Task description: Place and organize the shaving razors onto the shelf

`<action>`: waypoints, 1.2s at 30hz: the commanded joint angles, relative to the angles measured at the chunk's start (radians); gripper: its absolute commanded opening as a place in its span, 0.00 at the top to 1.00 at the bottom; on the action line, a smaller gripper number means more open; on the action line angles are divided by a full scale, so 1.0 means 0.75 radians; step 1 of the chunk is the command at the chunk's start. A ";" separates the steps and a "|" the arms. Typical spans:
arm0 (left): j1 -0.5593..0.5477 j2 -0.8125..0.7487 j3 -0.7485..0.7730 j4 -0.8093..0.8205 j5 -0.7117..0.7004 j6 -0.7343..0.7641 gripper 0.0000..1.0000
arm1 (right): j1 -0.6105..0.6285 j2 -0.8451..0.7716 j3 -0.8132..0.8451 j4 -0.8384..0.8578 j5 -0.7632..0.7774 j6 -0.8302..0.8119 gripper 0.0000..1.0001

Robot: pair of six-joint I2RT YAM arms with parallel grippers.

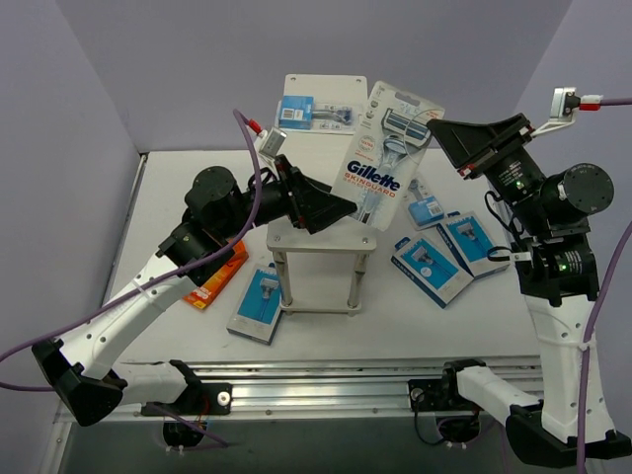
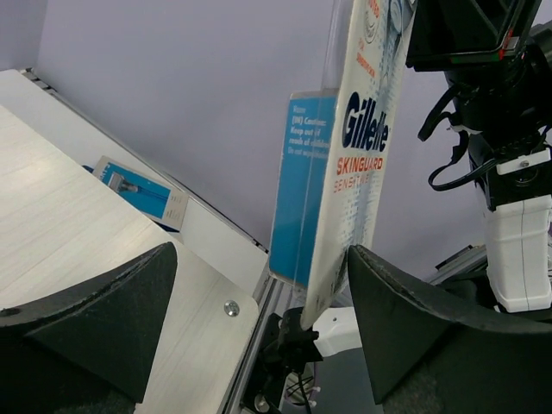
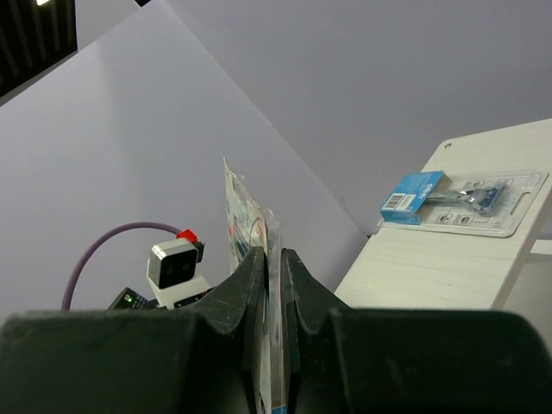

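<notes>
A big white Gillette SkinGuard razor pack [image 1: 387,148] hangs tilted over the near right of the shelf [image 1: 316,237], and my right gripper [image 1: 436,133] is shut on its upper right edge. The right wrist view shows the pack's thin edge [image 3: 274,259] pinched between both fingers. My left gripper [image 1: 341,202] is open at the pack's lower end. In the left wrist view the pack [image 2: 358,164] stands between the fingers, close to the right finger [image 2: 431,328], above the shelf's corner [image 2: 95,233]. A clear blister razor pack [image 1: 316,112] lies flat on the shelf's far end.
On the table left of the shelf lie an orange box [image 1: 219,276] and a blue-and-white box [image 1: 259,304]. To the right lie three blue razor packs [image 1: 432,267], [image 1: 474,240], [image 1: 427,209]. The shelf's thin legs [image 1: 282,276] stand in front.
</notes>
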State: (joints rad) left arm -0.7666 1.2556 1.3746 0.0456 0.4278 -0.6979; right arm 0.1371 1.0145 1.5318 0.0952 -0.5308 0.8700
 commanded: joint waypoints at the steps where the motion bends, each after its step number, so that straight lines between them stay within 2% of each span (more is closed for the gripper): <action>1: -0.007 -0.019 0.045 0.019 -0.039 0.055 0.12 | -0.003 -0.019 -0.020 0.149 -0.049 0.045 1.00; 2: -0.007 -0.026 0.037 0.057 -0.024 0.037 0.19 | -0.003 -0.025 -0.038 0.159 -0.051 0.047 1.00; 4: -0.007 -0.032 0.030 0.099 -0.018 0.019 0.25 | -0.003 -0.031 -0.064 0.182 -0.053 0.067 1.00; 8: -0.007 -0.040 0.010 0.237 0.016 -0.043 0.27 | -0.003 -0.042 -0.103 0.200 -0.047 0.069 1.00; 11: -0.007 -0.024 0.034 0.232 0.064 -0.059 0.42 | -0.003 -0.048 -0.122 0.202 -0.043 0.067 1.00; 13: -0.007 -0.011 0.043 0.220 0.094 -0.057 0.56 | -0.003 -0.050 -0.126 0.204 -0.037 0.067 1.00; 18: -0.007 -0.032 0.049 0.103 0.064 0.026 0.67 | -0.003 -0.060 -0.126 0.188 -0.022 0.051 1.00; 21: -0.007 -0.056 0.094 -0.052 -0.014 0.140 0.80 | -0.003 -0.056 -0.130 0.172 -0.018 0.045 1.00; 23: -0.007 -0.069 0.128 -0.205 -0.089 0.202 0.92 | -0.003 -0.050 -0.134 0.172 -0.043 0.043 1.00; 25: -0.007 -0.081 0.204 -0.300 -0.149 0.304 0.97 | -0.003 -0.046 -0.136 0.166 -0.051 0.039 1.00; 26: -0.007 -0.083 0.237 -0.397 -0.224 0.339 0.98 | -0.003 -0.046 -0.136 0.147 -0.039 0.035 0.89; 30: -0.007 -0.103 0.408 -0.588 -0.408 0.547 0.98 | -0.003 -0.050 -0.140 0.104 0.006 0.004 0.73; 32: -0.007 -0.109 0.458 -0.682 -0.496 0.621 0.98 | -0.003 -0.066 -0.138 0.076 0.055 -0.027 0.59; 35: -0.007 -0.103 0.556 -0.783 -0.654 0.793 0.98 | -0.003 -0.085 -0.134 0.045 0.090 -0.065 0.51; 36: -0.009 -0.101 0.570 -0.795 -0.721 0.905 0.98 | -0.003 -0.087 -0.132 0.037 0.096 -0.072 0.50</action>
State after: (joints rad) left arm -0.7753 1.1999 1.7256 -0.4534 0.0738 -0.2413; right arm 0.1383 0.9791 1.4204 0.0967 -0.4965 0.8593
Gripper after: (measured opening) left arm 0.332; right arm 0.486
